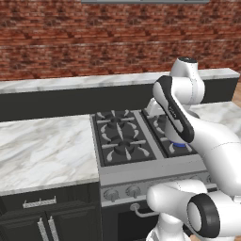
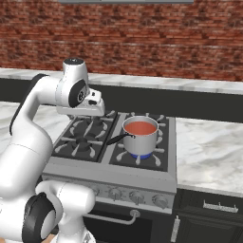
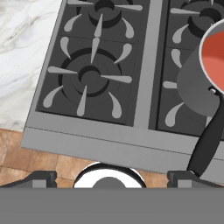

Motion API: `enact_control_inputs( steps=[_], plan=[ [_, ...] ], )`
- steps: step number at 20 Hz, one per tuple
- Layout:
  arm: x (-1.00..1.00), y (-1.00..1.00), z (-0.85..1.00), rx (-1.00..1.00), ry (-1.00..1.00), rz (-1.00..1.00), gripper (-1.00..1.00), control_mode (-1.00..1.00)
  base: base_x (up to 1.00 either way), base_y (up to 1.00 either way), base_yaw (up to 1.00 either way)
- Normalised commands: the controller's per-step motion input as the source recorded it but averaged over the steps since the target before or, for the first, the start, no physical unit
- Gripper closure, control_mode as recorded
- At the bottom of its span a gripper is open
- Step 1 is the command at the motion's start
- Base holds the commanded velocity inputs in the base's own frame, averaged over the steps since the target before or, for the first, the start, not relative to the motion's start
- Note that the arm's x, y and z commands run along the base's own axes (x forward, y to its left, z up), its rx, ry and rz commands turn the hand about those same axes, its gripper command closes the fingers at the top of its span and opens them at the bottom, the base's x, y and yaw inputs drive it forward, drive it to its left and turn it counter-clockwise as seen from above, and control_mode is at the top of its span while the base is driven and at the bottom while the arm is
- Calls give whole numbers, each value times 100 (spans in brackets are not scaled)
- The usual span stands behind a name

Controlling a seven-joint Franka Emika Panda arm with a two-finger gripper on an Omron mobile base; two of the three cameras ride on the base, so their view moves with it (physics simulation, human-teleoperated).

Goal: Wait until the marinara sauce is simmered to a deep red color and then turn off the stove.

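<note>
1. Inside the steel saucepan [image 2: 140,136], on the front right burner of the stove [image 2: 142,176]: marinara sauce [image 2: 140,127], flat and light orange-red, below the rim. Probably short of deep red, so more waiting looks due.
2. Under the saucepan, a blue flame [image 2: 140,155] showing, so burner judged lit.
3. Left of the saucepan, a black handle [image 2: 117,139] pointing toward the front left grate [image 2: 83,142]; easily clipped by a low sweep, tipping hot sauce over the stove.
4. Along the stove front below the saucepan, a row of silver knobs [image 2: 137,197]; wrong knob turned would leave the flame burning and the sauce scorching.
5. Above the left grates, well clear of the saucepan, gripper [image 3: 112,179] hanging empty, fingertips [image 3: 38,178] spread wide at the bottom corners of the hand view.
6. Turning off too early, misjudging the colour, would fail the task; arm links crossing in front of the saucepan in the left base view raise that risk.
</note>
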Motion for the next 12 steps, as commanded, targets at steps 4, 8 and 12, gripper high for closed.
enact_control_inputs(
  steps=[4,8,12],
  plan=[
    [0,0,0,0,0,0,-100,-100,0,0,0],
    [0,0,0,0,0,0,-100,-100,0,0,0],
    [0,0,0,0,0,0,-100,-100,0,0,0]
  ],
)
